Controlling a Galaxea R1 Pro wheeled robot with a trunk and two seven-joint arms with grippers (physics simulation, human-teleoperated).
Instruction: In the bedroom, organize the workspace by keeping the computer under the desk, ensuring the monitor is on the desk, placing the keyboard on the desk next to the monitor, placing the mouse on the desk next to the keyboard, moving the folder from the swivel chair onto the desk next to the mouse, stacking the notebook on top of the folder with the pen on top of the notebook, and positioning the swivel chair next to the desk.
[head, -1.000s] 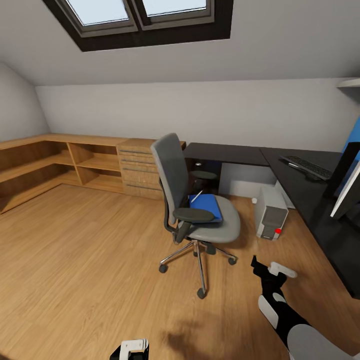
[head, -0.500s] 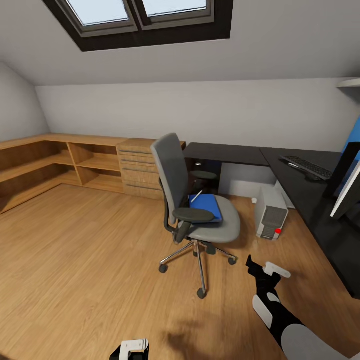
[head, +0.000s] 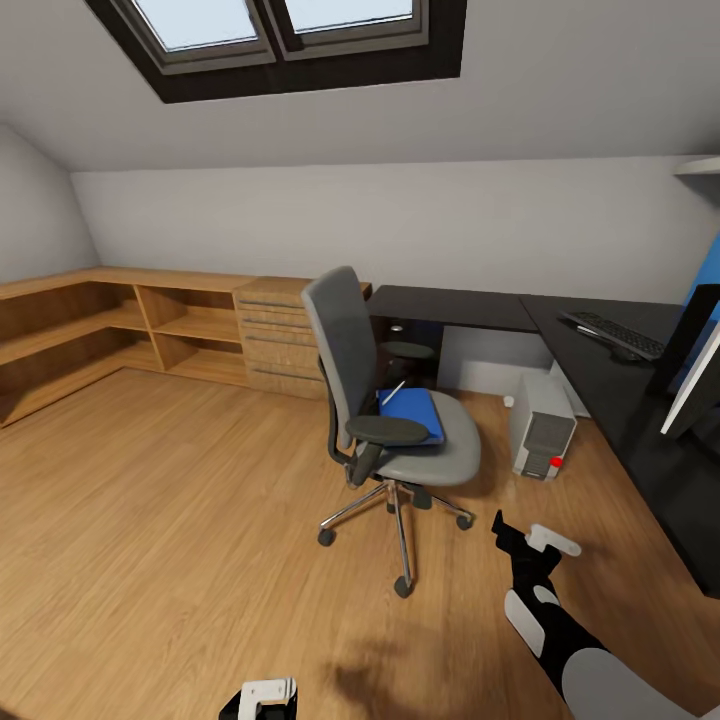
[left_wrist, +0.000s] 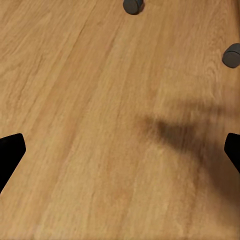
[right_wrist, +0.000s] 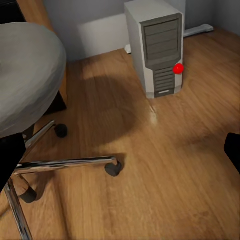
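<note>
While the swivel chair stands mid-floor with the blue folder on its seat, the right claw hangs low, near its base, fingers spread wide and empty. Beyond sits the computer under the counter. Low over bare floorboards, the left claw gapes wide.

Bright, even daylight from the skylight; soft shadows on the floor; sharp render, wide-angle stretch at edges.

Blue folder, grey swivel chair
</note>
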